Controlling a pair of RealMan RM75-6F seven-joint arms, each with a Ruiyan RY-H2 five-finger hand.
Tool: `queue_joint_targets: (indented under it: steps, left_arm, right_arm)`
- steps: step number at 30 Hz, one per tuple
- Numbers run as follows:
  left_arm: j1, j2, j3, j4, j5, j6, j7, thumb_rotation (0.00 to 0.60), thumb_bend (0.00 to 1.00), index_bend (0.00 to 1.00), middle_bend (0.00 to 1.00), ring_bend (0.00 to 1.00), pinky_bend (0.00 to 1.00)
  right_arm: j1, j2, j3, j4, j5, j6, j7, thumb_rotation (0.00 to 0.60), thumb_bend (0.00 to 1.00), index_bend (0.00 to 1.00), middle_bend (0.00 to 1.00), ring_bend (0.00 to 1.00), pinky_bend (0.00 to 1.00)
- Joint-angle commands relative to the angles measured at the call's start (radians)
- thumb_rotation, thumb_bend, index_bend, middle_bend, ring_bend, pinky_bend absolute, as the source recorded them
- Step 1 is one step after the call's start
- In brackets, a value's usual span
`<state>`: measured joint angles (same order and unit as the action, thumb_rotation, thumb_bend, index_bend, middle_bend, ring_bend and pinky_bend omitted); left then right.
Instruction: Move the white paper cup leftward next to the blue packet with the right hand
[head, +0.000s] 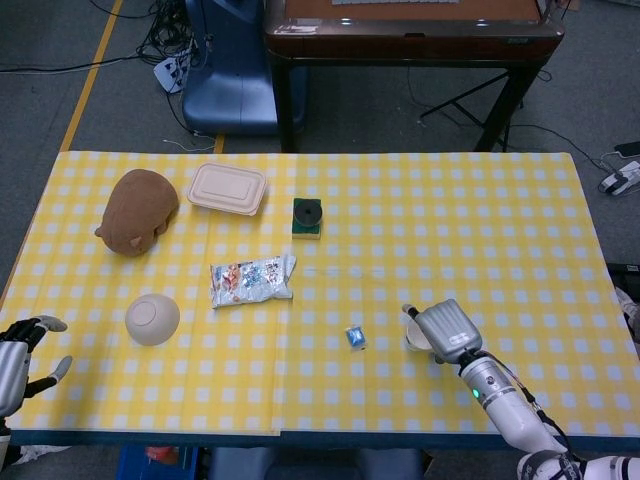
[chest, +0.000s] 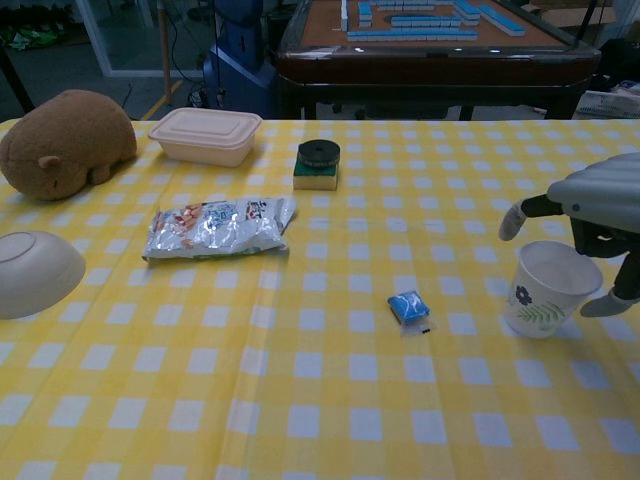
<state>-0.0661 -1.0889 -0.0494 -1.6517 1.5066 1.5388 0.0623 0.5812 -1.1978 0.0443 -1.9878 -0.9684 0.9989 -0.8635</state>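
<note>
Right hand (chest: 600, 205) hovers over the white paper cup (chest: 550, 288) near the table's (head: 480, 200) front-right edge, fingers spread, not closed on it. The hand should wrap the cup wall lightly, avoid crushing, then slide left beside the blue packet (chest: 408, 306).

The right robot hand (head: 448, 332) is ridged silver-grey metal with pale fingertips; white forearm, green indicator light, black cable.

On the yellow checked tablecloth (head: 450, 230) lay a brown plush toy (head: 137, 210), beige lidded container (head: 227, 188), black-topped green sponge (head: 308, 218), silver snack bag (head: 251, 280) and overturned bowl (head: 152, 319).
</note>
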Motion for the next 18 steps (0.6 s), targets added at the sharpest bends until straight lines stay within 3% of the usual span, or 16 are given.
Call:
queue_joint_targets:
  steps: [1,9,12,18]
  left_arm:
    - [0.001,0.001,0.0,0.0,0.001,0.001,-0.002,0.6,0.27,0.46,0.36,0.33,0.5]
    - [0.001,0.003,0.0,0.0,0.0,-0.001,-0.006,0.6,0.27,0.46,0.36,0.33,0.5]
    - [0.001,0.004,0.0,0.0,0.0,-0.002,-0.008,0.6,0.27,0.46,0.36,0.33,0.5]
    - [-0.001,0.003,0.001,0.001,0.0,-0.009,-0.004,0.6,0.27,0.46,0.36,0.33,0.5]
  right_arm:
    - [0.018,-0.011,-0.005,0.007,0.021,0.0,-0.004,0.6,0.0,0.31,1.0,1.0,1.0]
    - [0.031,-0.02,-0.007,0.039,0.007,0.003,0.075,0.6,0.0,0.48,1.0,1.0,1.0]
    - [0.004,-0.006,0.0,0.062,-0.052,0.014,0.191,0.6,0.0,0.5,1.0,1.0,1.0]
    - [-0.076,0.014,0.021,0.181,-0.228,0.024,0.61,0.6,0.0,0.52,1.0,1.0,1.0]
